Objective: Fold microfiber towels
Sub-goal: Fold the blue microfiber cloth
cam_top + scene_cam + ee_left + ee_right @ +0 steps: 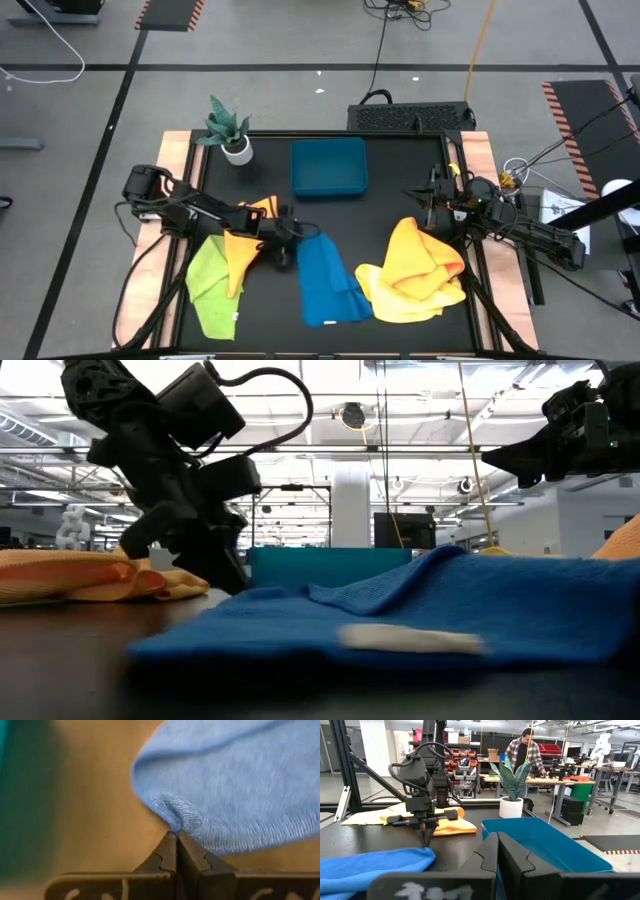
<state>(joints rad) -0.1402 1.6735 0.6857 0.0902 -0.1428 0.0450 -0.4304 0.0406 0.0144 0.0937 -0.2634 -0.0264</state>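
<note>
A blue towel (325, 282) lies spread on the black table at front centre; it also shows in the low view (450, 600). My left gripper (283, 248) stands at the towel's far left corner, shut on it. An orange towel (245, 238) and a lime green towel (208, 285) lie partly under my left arm. A crumpled yellow towel heap (415, 272) lies at the front right. My right gripper (425, 198) is shut and empty, above the table beyond the yellow heap. My left gripper pinches the blue towel's hemmed edge at its far left corner (176, 818) between its two shut fingertips, and the cloth puckers there. The fingers (426, 836) point down at it from above. The rest of the towel lies on the table.
A rigid blue tray (328, 166) stands at the table's far centre, and a potted plant (231, 132) at the far left. A person works at a bench (524, 751) in the room behind. Bare tabletop shows between the blue towel and the tray.
</note>
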